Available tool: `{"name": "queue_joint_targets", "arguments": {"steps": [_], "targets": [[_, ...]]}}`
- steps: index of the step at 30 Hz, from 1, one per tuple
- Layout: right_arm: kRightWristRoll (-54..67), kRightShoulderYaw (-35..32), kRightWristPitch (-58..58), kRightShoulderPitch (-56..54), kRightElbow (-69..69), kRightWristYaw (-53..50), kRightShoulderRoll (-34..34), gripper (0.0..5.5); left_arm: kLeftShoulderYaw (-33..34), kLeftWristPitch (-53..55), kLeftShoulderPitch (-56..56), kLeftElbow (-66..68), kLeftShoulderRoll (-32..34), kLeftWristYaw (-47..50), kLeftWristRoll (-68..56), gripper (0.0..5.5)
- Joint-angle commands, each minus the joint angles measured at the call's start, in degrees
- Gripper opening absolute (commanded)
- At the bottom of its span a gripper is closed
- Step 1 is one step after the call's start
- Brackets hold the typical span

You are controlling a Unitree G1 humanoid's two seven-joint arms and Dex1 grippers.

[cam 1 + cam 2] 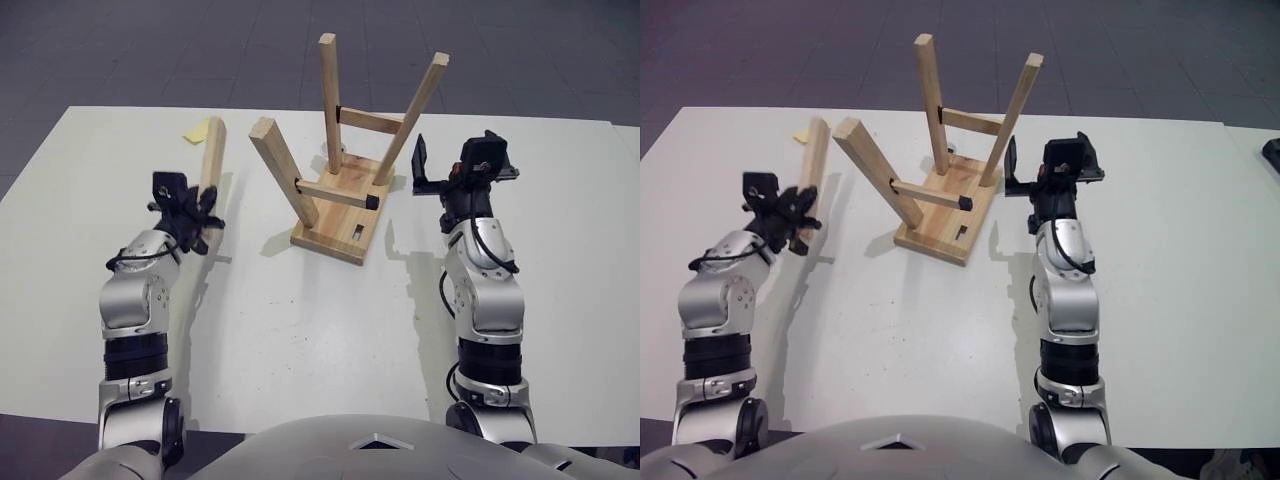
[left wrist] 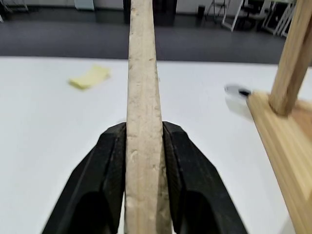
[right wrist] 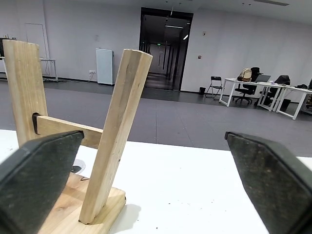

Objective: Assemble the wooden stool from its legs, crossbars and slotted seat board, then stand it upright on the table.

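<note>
The left gripper (image 2: pixel 144 127) is squeezed tight on a loose wooden leg (image 1: pixel 210 165). Its two black fingers (image 2: pixel 109 165) press on both sides of the leg, close to the end that is nearest the robot. The other end of the leg points away, toward a small yellow note (image 1: pixel 195 131) on the white table (image 1: pixel 300 330).

The half-built stool is in the middle of the table, to the right of the loose leg and apart from it. Its seat board (image 1: pixel 335 225) lies flat with three legs sticking up: a back leg (image 1: pixel 331 100), a right leg (image 1: pixel 412 118) and a front leg (image 1: pixel 283 170) that leans left. One crossbar (image 1: pixel 370 121) joins the back and right legs, and another crossbar (image 1: pixel 335 193) pokes out of the front leg. A slot (image 1: pixel 357 232) in the board has nothing in it.

The right gripper (image 3: pixel 155 136) is wide open and holds nothing. It sits just beside the right leg, not touching it.
</note>
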Motion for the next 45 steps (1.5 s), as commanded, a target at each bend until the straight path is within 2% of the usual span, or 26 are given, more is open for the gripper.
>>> {"name": "queue_joint_targets", "arguments": {"steps": [1, 4, 9, 13, 17, 26, 33, 39, 44, 45], "targets": [[5.80, -3.59, 3.11, -5.68, -3.49, 1.36, -0.02, 5.40, 0.84, -11.43, -4.59, -4.49, 0.05, 3.16, 4.17, 0.99], [14.97, -4.89, 7.14, -11.11, -9.42, 4.75, 0.68, 5.40, -1.83, -19.92, -6.15, -6.49, 2.17, 6.04, 12.51, 0.99], [38.61, -9.52, 13.87, -22.45, -13.97, 6.48, 4.39, 5.40, -6.68, -32.02, -7.04, -7.61, 6.48, 12.75, 31.48, 0.99], [43.10, -6.34, 18.24, -29.08, -10.09, 3.16, 6.30, 5.40, -8.14, -37.28, -7.79, -8.10, 8.37, 16.04, 39.99, 0.99], [49.73, -7.11, 20.14, -33.40, -3.35, 0.25, 10.71, 5.40, -9.72, -42.04, -7.51, -7.31, 9.62, 18.29, 46.14, 0.99], [63.86, -8.57, 16.31, -41.07, 6.49, -5.29, 17.09, 5.40, -13.09, -46.04, -6.98, -5.42, 9.03, 20.03, 51.95, 0.99], [75.60, -5.51, 14.41, -40.25, 4.55, -7.37, 16.43, 5.40, -14.90, -47.50, -7.03, -3.25, 9.20, 20.50, 53.74, 0.99], [76.40, -2.71, 10.66, -41.19, 7.65, -9.85, 16.64, 5.40, -16.19, -48.37, -7.15, -2.13, 9.12, 20.39, 54.54, 0.99], [80.57, -1.04, 10.08, -38.38, 2.00, -16.06, 15.33, 5.40, -17.36, -48.61, -7.21, -1.93, 8.88, 20.40, 55.23, 0.99], [80.96, -0.66, 9.84, -38.03, 1.63, -17.01, 15.38, 5.20, -17.51, -48.61, -7.22, -1.81, 8.81, 20.48, 55.33, 0.99]]}}
